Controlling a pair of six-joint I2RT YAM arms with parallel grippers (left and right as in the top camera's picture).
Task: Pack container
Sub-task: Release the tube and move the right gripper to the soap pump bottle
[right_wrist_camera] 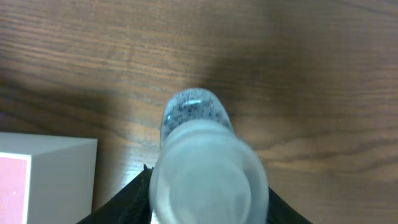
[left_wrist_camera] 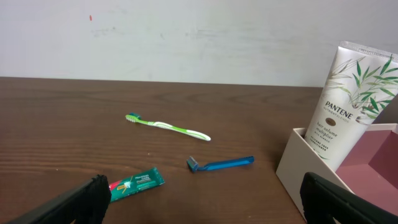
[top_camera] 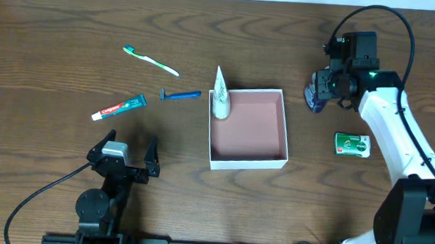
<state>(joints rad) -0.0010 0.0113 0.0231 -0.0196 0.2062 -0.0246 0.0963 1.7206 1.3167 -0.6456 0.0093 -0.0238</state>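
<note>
The container (top_camera: 247, 159), a shallow white box with a pink-brown inside, sits mid-table; its corner also shows in the right wrist view (right_wrist_camera: 50, 162) and the left wrist view (left_wrist_camera: 292, 174). A white Pantene tube (top_camera: 220, 97) stands in its far left corner, seen too in the left wrist view (left_wrist_camera: 351, 99). My right gripper (top_camera: 319, 94) is part open around a small bluish speckled bottle (right_wrist_camera: 199, 155), standing on the table right of the container. My left gripper (top_camera: 128, 158) is open and empty near the front left. A toothbrush (top_camera: 152, 60), toothpaste (top_camera: 120, 108) and blue razor (top_camera: 181, 95) lie left of the container.
A small green packet (top_camera: 351, 144) lies on the table right of the container, beside the right arm. In the left wrist view the toothbrush (left_wrist_camera: 168, 126), razor (left_wrist_camera: 221, 164) and toothpaste (left_wrist_camera: 137, 185) lie ahead of the open fingers.
</note>
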